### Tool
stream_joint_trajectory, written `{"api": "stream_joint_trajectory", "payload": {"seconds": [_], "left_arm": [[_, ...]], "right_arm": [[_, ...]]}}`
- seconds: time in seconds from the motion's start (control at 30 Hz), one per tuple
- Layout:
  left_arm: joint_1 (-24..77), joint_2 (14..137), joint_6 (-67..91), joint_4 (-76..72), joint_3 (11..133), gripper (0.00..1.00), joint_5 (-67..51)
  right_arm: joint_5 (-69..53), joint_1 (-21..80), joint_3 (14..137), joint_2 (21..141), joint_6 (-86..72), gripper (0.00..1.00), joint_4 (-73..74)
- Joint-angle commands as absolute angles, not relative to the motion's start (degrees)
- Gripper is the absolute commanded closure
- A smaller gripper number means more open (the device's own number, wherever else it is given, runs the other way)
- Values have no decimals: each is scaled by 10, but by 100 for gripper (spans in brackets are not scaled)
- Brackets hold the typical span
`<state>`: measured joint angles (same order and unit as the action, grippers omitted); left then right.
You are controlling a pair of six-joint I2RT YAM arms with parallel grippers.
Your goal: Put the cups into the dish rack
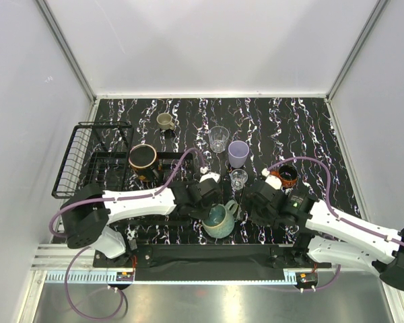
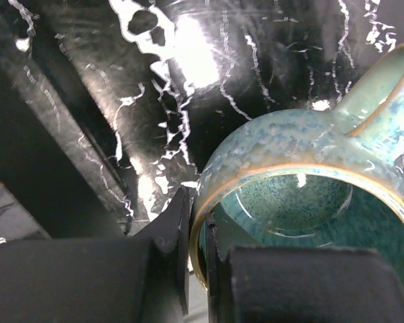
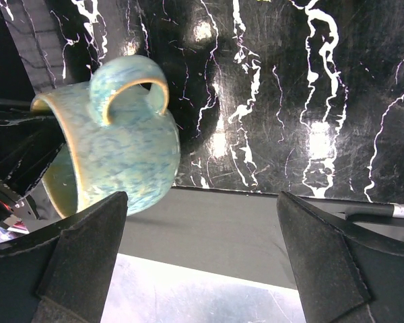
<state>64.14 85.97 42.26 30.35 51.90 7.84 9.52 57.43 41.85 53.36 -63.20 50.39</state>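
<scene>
My left gripper (image 1: 205,212) is shut on the rim of the teal glazed mug (image 1: 220,220), near the table's front edge. In the left wrist view one finger is outside the rim and one inside the mug (image 2: 303,141). The right wrist view shows the upright mug (image 3: 114,148) from the side, handle at the top of the picture. My right gripper (image 1: 259,202) is open and empty just right of it. The black wire dish rack (image 1: 87,158) stands at the left, with the dark copper-rimmed mug (image 1: 143,158) on its flat tray.
An olive-beige mug (image 1: 165,121) stands at the back. A clear glass (image 1: 219,138), a lavender cup (image 1: 238,153) and a small clear glass (image 1: 238,177) stand mid-table. A red cup (image 1: 287,176) stands by my right arm. A black strip (image 3: 242,232) runs along the front edge.
</scene>
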Motion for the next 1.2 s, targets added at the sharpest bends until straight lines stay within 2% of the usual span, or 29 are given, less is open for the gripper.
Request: {"api": "stream_joint_trajectory", "payload": {"seconds": [0.0,0.17,0.33,0.53,0.63,0.83,0.97,1.17], "left_arm": [[644,867,399,305,554,100,105],[649,810,380,292,556,100,147],[650,686,336,230,529,100,219],[650,544,203,71,469,100,265],[650,513,128,7,446,100,270],[651,443,4,-88,402,100,238],[650,411,-85,-108,389,100,208],[651,334,-164,-150,344,100,151]], "right_arm": [[110,579,447,526,-641,0,517],[98,579,465,513,-635,0,542],[74,579,487,454,-657,0,534],[-21,578,497,404,-685,0,390],[-86,578,527,441,-686,0,333],[-212,578,524,504,-774,1,102],[-242,578,490,520,-856,1,-18],[-250,578,462,522,-920,5,-55]]}}
